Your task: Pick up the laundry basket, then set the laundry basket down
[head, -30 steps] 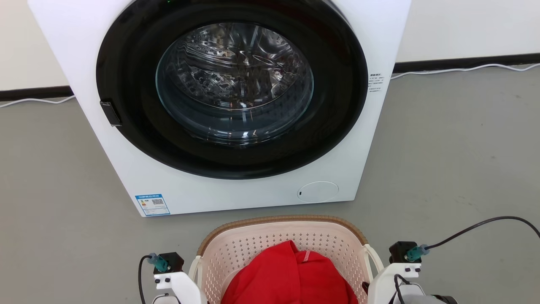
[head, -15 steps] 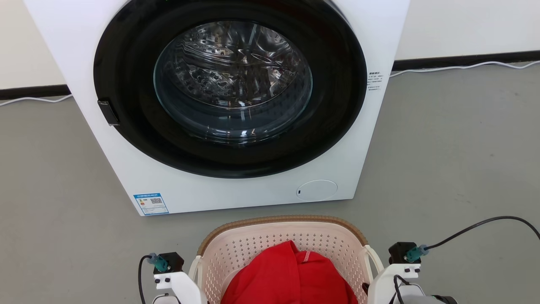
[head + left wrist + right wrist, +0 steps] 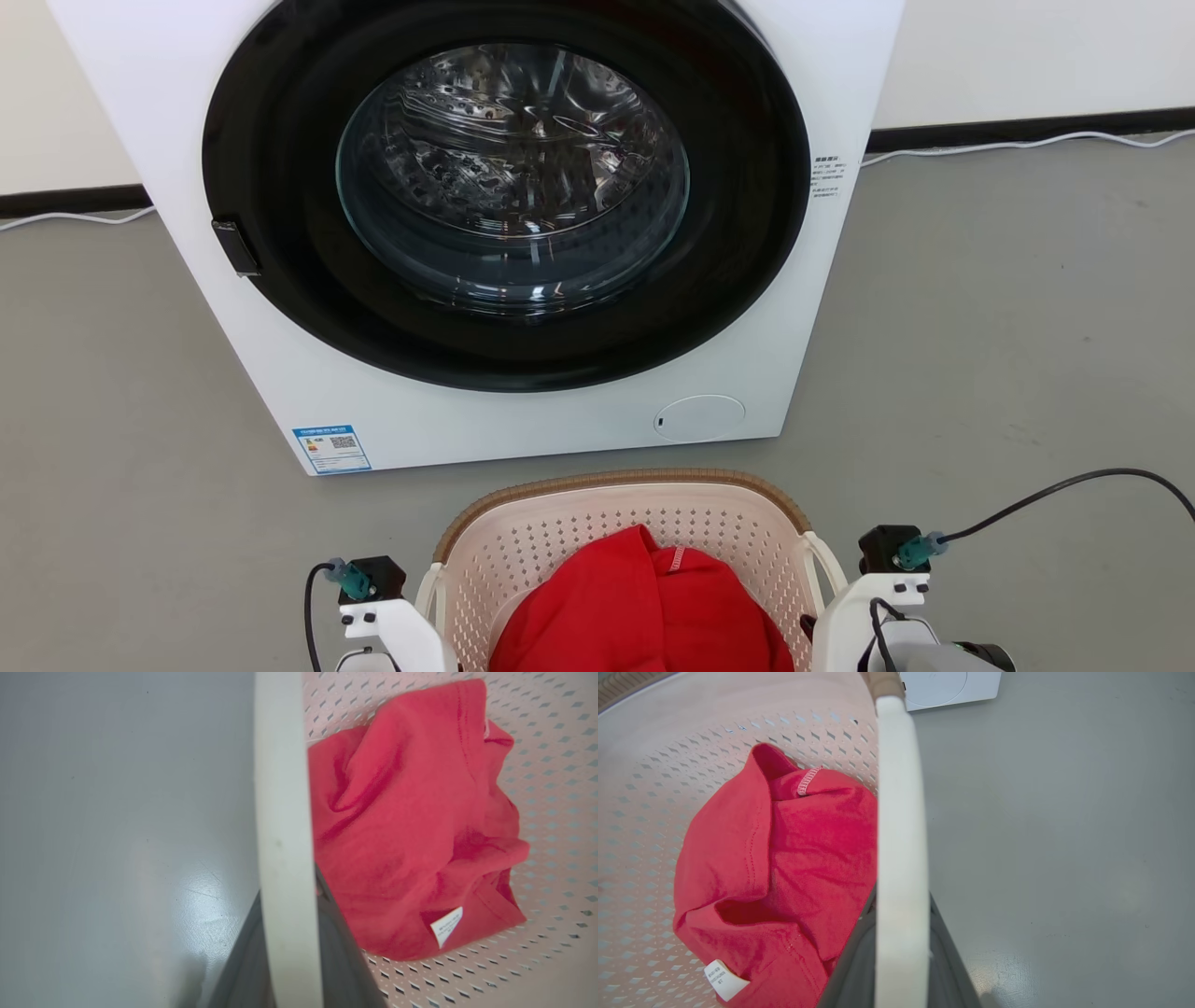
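1. Since a second ago, the brown rim of the laundry basket (image 3: pixel 621 479) and the right wrist (image 3: pixel 864 607) are sitting slightly higher in the head view. The strip of floor (image 3: pixel 1027 327) between rim and washing machine (image 3: pixel 280 373) is looking narrower, though the whole picture is drifting a little too.
2. The left pincer (image 3: pixel 288 891) is clamping the basket's white left handle (image 3: pixel 280 788), with one dark finger pressing on each side of the loop.
3. The right pincer (image 3: pixel 901 896) is gripping the white right handle (image 3: pixel 899 788) in the same way, its fingers closing around the band.
4. The basket is hanging between the two wrists, just in front of the washing machine's closed round door. Whether its bottom is touching the floor I cannot tell.
5. A crumpled red garment (image 3: pixel 635 607) is lying inside the perforated basket, showing a small white tag (image 3: pixel 446 926) near one edge.
6. A dark cable (image 3: pixel 1055 490) is arching away from the right wrist over the grey floor.
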You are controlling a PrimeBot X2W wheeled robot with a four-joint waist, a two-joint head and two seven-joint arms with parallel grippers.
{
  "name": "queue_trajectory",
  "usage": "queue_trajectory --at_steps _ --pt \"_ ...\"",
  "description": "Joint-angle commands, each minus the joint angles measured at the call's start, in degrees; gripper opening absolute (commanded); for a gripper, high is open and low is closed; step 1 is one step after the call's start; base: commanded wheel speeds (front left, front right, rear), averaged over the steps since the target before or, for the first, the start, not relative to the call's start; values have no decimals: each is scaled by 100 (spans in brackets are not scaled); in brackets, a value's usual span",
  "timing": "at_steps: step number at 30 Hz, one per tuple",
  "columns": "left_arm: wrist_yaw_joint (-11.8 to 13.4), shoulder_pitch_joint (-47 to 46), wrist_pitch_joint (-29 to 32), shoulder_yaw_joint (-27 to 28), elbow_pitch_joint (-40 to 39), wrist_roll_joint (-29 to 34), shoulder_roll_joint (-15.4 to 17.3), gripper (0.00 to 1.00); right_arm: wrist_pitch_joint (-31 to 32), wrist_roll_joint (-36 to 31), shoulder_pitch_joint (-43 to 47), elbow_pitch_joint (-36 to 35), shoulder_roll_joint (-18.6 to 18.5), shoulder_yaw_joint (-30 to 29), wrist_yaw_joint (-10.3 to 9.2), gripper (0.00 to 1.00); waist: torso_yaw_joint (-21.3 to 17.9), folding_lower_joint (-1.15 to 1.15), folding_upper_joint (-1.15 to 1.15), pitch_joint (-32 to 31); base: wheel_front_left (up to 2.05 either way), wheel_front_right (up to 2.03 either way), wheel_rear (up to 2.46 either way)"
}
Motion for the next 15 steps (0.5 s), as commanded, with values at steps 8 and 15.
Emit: queue_trajectory --at_steps 8,15 --pt "-68 -277 -65 132 -98 -22 54 0 -94 82 -136 -56 34 109 88 0 -11 0 0 29 0 0 0" --pt "-68 -270 -74 134 -111 -20 62 0 -103 137 -141 -55 34 163 88 0 -25 0 0 44 0 0 0"
